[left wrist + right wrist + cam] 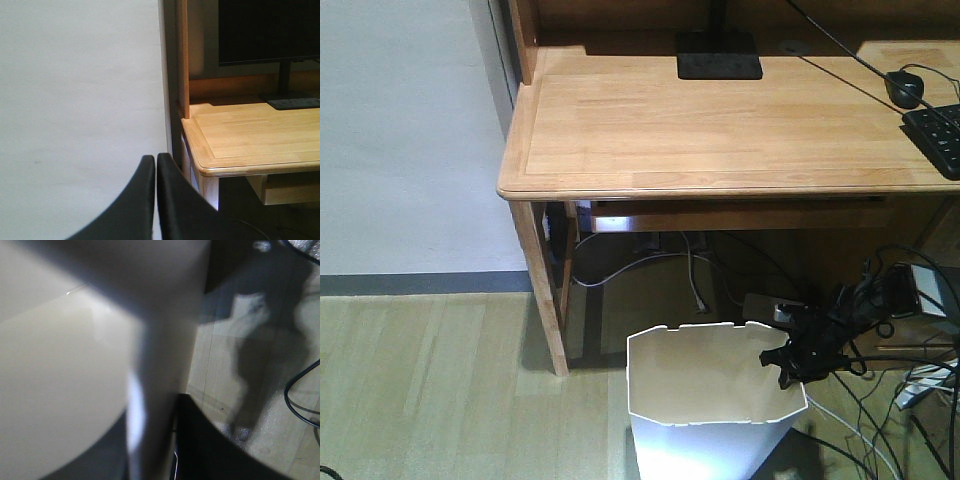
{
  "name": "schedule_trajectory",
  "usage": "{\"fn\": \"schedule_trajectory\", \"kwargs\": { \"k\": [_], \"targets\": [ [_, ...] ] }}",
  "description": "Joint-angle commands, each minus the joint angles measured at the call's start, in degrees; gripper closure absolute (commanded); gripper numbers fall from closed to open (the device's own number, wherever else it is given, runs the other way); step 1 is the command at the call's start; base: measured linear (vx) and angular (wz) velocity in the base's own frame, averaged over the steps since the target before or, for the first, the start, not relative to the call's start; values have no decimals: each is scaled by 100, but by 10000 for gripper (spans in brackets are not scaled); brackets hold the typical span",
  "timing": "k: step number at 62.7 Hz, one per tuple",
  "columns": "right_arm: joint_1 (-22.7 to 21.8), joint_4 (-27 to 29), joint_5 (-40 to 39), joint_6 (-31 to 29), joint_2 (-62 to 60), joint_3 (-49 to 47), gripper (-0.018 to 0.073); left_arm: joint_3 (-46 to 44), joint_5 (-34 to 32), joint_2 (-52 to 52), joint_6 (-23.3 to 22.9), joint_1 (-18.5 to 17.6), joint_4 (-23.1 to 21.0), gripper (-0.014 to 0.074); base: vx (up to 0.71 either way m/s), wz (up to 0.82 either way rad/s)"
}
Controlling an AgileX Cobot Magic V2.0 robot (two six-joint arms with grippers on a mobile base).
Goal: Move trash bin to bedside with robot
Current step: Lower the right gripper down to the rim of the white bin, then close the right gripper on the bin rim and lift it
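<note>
The white trash bin (pixel 712 395) stands on the floor in front of the desk, its cream inside showing. My right gripper (pixel 790 362) sits at the bin's right rim. In the right wrist view the bin's thin wall (pixel 160 355) runs up between the two black fingers (pixel 215 452), one inside and one outside, so my right gripper (pixel 155 440) is shut on that wall. My left gripper (pixel 154 165) is shut on nothing, held up before a white wall, well away from the desk corner. The bedside is out of view.
A light wooden desk (pixel 720 130) stands right behind the bin; its corner (pixel 210 167) is well away from my left gripper. On it are a monitor base (pixel 718 55), mouse (pixel 905 88) and keyboard (pixel 940 135). Loose cables (pixel 880 420) lie right of the bin.
</note>
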Motion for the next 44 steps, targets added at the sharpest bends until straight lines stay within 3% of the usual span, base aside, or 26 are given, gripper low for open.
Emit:
{"fn": "schedule_trajectory", "kwargs": {
  "k": [1, 11, 23, 33, 39, 44],
  "targets": [
    [11, 201, 230, -120, -460, -93, 573, 67, -424, -46, -79, 6, -54, 603, 0, 0],
    [0, 729, 209, -571, -606, -93, 567, 67, -424, -46, -79, 6, -54, 603, 0, 0],
    [-7, 2132, -402, -1805, -1076, 659, 564, 67, -424, -46, -79, 6, -54, 603, 0, -1],
    [-14, 3835, -973, -3809, -1722, 1873, 564, 67, -424, -46, -79, 6, -54, 603, 0, 0],
    [-136, 4766, -382, -5224, -2099, 2436, 563, 67, -424, -46, -79, 6, -54, 603, 0, 0],
    [-320, 5337, 405, -5894, -2413, 2846, 563, 67, -424, -46, -79, 6, -54, 603, 0, 0]
  ]
}}
